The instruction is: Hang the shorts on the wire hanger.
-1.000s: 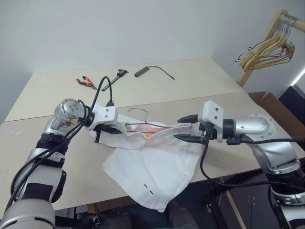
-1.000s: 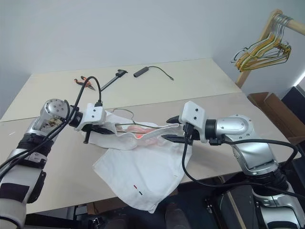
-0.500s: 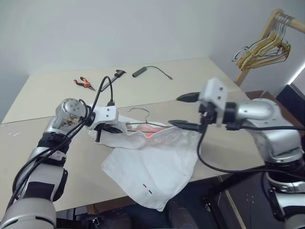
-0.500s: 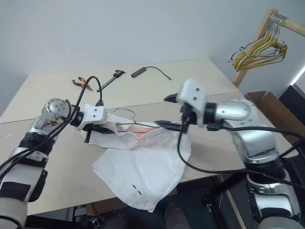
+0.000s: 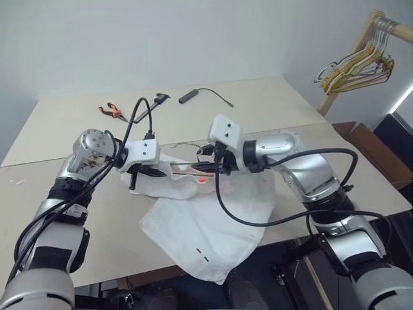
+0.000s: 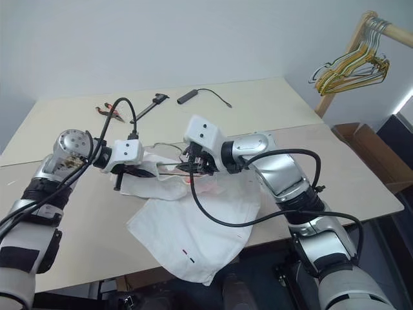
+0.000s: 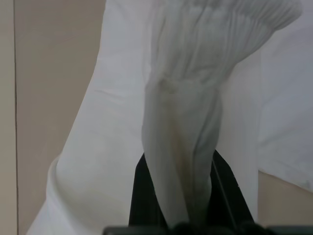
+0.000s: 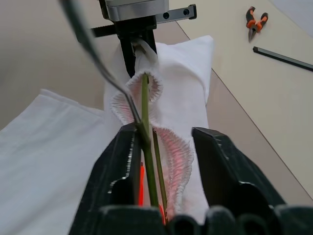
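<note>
Shorts: your white cloth shorts (image 5: 206, 219) with gathered pink-stained waistband drape over the table's (image 5: 271, 116) near edge | thin grey wire hanger (image 8: 146, 142) inside the waistband | left fingers (image 7: 146, 191) clamped on waistband | right fingers (image 8: 117, 166) part-open astride the wire | far tabletop mostly free.

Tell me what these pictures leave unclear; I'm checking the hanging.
- Thin grey wire hanger: its lower bar is partly hidden inside the white cloth shorts in both eye views.
- Right gripper: right wrist view cannot settle whether it pinches the wire.
- Left gripper: fingertips buried under bunched waistband, left wrist view.
</note>
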`<control>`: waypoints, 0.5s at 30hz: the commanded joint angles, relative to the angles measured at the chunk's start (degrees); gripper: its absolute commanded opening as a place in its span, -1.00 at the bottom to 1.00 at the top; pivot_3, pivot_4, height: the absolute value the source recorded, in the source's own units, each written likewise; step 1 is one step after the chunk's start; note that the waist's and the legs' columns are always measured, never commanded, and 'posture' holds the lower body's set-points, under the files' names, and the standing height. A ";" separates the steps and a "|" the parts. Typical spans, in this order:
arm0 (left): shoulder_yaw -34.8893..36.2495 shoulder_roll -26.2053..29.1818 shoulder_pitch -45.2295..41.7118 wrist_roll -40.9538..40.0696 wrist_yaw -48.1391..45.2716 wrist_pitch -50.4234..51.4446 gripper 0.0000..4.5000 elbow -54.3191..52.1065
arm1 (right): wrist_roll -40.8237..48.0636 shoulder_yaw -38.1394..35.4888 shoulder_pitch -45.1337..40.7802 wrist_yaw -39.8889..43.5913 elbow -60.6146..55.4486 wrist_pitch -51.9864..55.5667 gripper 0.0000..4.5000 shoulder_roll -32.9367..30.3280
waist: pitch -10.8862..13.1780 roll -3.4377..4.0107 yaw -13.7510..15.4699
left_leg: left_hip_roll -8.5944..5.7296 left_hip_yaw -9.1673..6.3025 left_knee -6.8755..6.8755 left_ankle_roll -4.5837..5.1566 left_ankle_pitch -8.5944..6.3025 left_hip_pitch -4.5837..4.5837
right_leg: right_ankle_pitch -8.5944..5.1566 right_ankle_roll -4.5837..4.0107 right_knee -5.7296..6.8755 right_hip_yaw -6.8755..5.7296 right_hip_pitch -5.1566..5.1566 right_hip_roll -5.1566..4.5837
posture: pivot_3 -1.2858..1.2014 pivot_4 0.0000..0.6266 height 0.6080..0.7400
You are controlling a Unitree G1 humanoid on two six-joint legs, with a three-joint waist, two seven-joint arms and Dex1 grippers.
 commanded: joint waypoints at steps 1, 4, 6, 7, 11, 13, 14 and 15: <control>2.37 0.53 -0.19 -2.56 -0.28 0.31 -1.00 -2.68 | -0.03 -1.16 -1.30 2.64 -0.80 -3.75 -0.66 -0.39 | 0.00 0.00 -0.05 | 0.00 -0.01 0.00 0.00 0.00 0.00 | 0.01 -0.01 0.00 0.00 0.00 0.00 | -0.01 -0.85 1.00; 3.36 0.11 0.00 -3.99 -0.61 0.27 -1.00 -2.99 | 0.29 -1.64 -1.55 4.14 -0.47 -4.71 -0.99 -0.14 | 0.00 0.00 -0.11 | 0.00 -0.02 0.00 0.00 0.00 0.03 | 0.01 -0.01 0.02 -0.01 0.01 0.01 | -0.01 -0.85 1.00; 3.70 0.05 0.03 -4.67 -1.06 0.74 -1.00 -3.30 | -0.29 -1.80 -1.86 4.49 0.34 -5.83 -0.99 0.09 | 0.00 0.00 -0.09 | 0.00 -0.02 0.00 0.00 0.00 0.03 | 0.01 -0.01 0.02 -0.01 0.01 0.01 | -0.01 -0.84 1.00; 4.23 -0.04 0.13 -5.64 -1.55 1.01 -0.88 -3.63 | -0.55 -1.86 -2.13 4.64 0.93 -6.29 -1.00 0.21 | 0.00 0.00 -0.09 | 0.00 -0.03 0.00 0.00 0.00 0.02 | 0.01 -0.01 0.01 -0.01 0.01 0.01 | -0.01 -0.85 1.00; 6.15 -0.01 0.47 -9.14 -3.14 3.55 -0.34 -5.84 | -1.28 -2.18 -2.61 4.89 2.39 -7.46 -1.00 0.35 | 0.00 0.00 -0.03 | 0.00 -0.05 0.00 0.00 0.00 0.01 | 0.01 -0.02 0.01 -0.04 0.01 0.00 | -0.01 -0.85 1.00; 7.48 1.00 0.60 -10.00 -2.70 3.77 -0.05 -6.26 | -0.84 -3.09 -2.70 5.85 2.97 -7.93 -1.00 -0.25 | 0.00 0.00 -0.04 | 0.00 -0.06 0.00 0.00 0.00 0.00 | 0.01 -0.02 0.01 -0.04 0.01 0.00 | -0.01 -0.86 1.00; 8.27 1.45 0.62 -10.57 -2.49 3.87 0.09 -6.22 | -0.60 -3.54 -2.74 6.28 3.18 -8.04 -1.00 -0.55 | 0.00 0.00 -0.08 | 0.00 -0.06 0.00 0.00 0.00 0.00 | 0.01 -0.02 0.01 -0.04 0.01 0.00 | -0.01 -0.86 1.00; 9.13 2.10 0.59 -11.12 -2.10 4.41 0.23 -6.18 | -0.34 -4.05 -2.76 6.61 3.35 -8.02 -1.00 -0.87 | 0.00 0.00 -0.11 | 0.00 -0.06 0.00 0.00 0.00 0.00 | 0.01 -0.02 0.01 -0.04 0.01 0.00 | -0.01 -0.86 1.00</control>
